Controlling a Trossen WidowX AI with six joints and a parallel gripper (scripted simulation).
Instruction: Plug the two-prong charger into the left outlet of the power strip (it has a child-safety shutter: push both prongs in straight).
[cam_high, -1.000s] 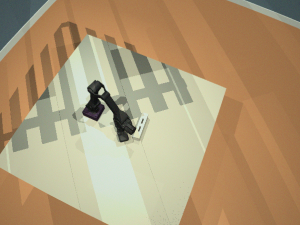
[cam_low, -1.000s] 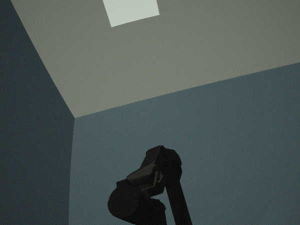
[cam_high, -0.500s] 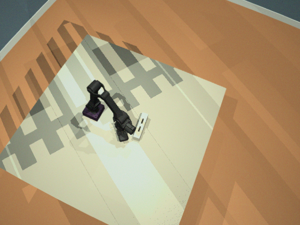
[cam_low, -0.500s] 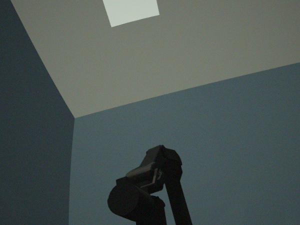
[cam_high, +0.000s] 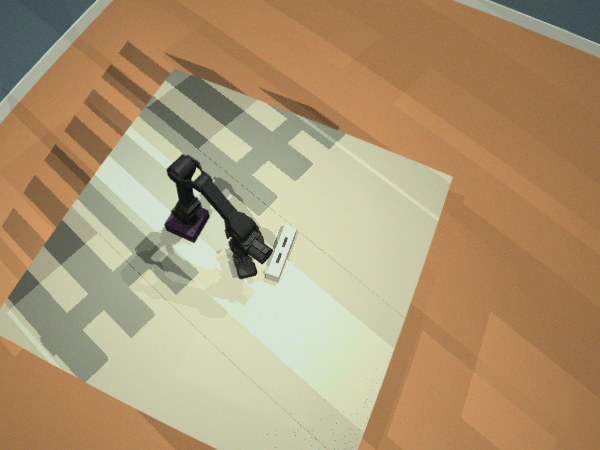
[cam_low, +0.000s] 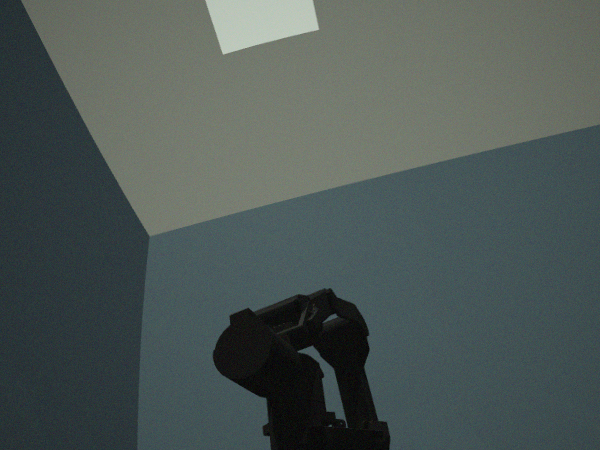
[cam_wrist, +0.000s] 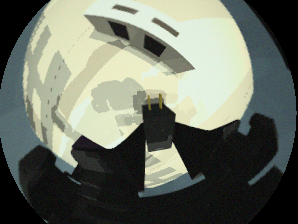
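Note:
The black charger (cam_wrist: 159, 122) shows in the wrist view, with its two brass prongs pointing away from the camera toward the power strip's side. My gripper (cam_wrist: 154, 124) is shut on the charger, one finger against each side. The white power strip (cam_high: 289, 232) (cam_wrist: 143, 20) lies on the pale mat beside the arm's front end, with two dark slots on one face. Two dark square openings show on another face in the wrist view. The prongs are apart from the strip. In the top view the arm hides the charger, and the fingertips cannot be made out.
The arm's purple base (cam_high: 186, 229) stands on the pale mat (cam_high: 320, 345), behind the gripper end. Orange wood floor (cam_high: 510, 210) surrounds the mat. Striped shadows fall across both. The exterior view shows only the upper arm (cam_low: 295, 375), walls and ceiling.

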